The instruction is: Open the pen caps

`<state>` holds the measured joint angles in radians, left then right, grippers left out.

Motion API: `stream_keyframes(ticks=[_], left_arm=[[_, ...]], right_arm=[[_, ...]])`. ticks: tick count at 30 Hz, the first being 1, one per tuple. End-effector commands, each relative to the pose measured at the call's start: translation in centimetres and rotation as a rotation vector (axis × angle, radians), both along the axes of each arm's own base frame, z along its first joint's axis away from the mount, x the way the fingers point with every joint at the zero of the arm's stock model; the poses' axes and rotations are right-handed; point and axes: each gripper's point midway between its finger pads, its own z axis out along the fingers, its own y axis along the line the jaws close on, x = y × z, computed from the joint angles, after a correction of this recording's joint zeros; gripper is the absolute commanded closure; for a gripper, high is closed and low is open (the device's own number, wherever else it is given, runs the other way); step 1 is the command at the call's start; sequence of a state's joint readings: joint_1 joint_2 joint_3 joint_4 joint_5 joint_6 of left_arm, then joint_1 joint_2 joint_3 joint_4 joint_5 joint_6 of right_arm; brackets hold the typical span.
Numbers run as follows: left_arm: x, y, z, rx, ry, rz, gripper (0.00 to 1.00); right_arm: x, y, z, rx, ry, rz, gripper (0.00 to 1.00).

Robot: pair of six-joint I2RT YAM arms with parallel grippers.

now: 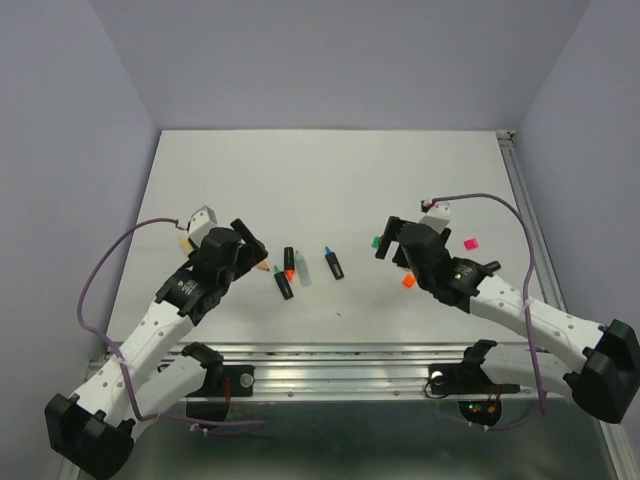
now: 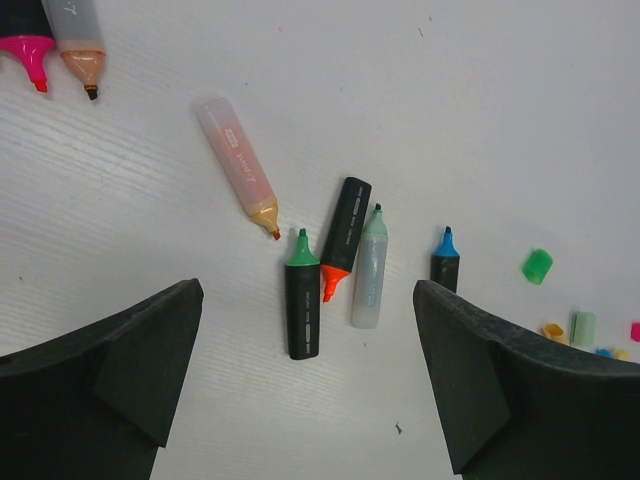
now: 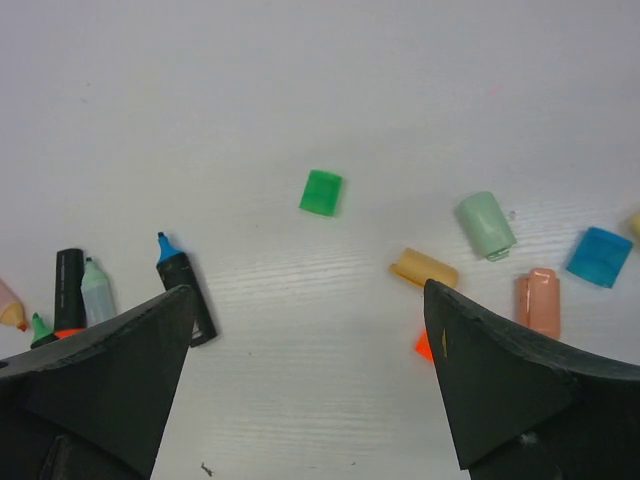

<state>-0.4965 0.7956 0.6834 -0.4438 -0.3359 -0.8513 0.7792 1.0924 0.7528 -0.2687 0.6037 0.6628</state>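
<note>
Nearest me, the left fingers (image 2: 130, 380) stand wide apart with nothing between them, and the right fingers (image 3: 520, 390) gape just as empty. On the white surface (image 1: 330, 170) I count five uncapped highlighters (image 2: 343, 237) clustered at 12 o'clock from the left fingers. The caps lie loose from 12 to 3 o'clock of the right fingers: mint cap (image 3: 486, 225), peach cap (image 3: 538, 303), blue cap (image 3: 600, 256), yellow cap (image 3: 424, 268), green cap (image 3: 321, 192).
</note>
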Motion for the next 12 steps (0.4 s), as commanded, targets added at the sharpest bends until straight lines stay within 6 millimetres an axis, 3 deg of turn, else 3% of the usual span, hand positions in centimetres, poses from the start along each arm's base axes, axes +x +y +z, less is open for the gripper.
stream_keyframes(ticks=[1,5,12], left_arm=[[0.2,0.8,1.9,-0.001,-0.046,0.048,0.01],[-0.1,1.3,1.8,0.009,-0.036,0.070,0.01],[-0.5,2.1,2.0,0.011,-0.043,0.100,0.01]], right_arm=[[-0.6,-4.0,0.0,0.001,-0.062,-0.180,0.00],[-1.5,-6.1,0.5,0.031,-0.106,-0.256,0.00],[-2.6,-8.1,-0.4,0.007,-0.110,-0.311,0.00]])
